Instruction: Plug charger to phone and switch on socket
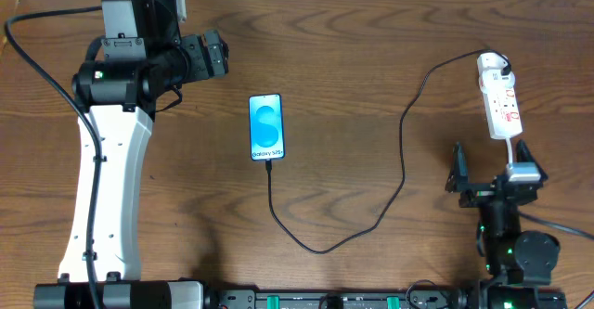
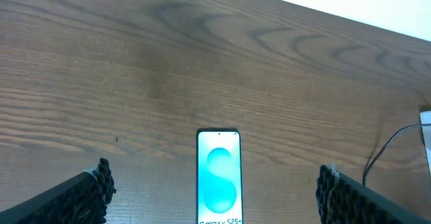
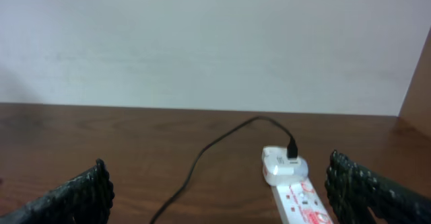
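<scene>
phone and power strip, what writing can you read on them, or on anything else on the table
"Galaxy S25": dark letters low on the blue screen of the phone, seen in the overhead view and partly cut off in the left wrist view.
Red marks on the power strip: too small and blurred to read in any view.
No other text shows.

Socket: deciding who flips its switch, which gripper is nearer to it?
Right. The right gripper sits just below the socket in the overhead view, facing it. The left gripper is far off, on the other side of the phone.
</scene>
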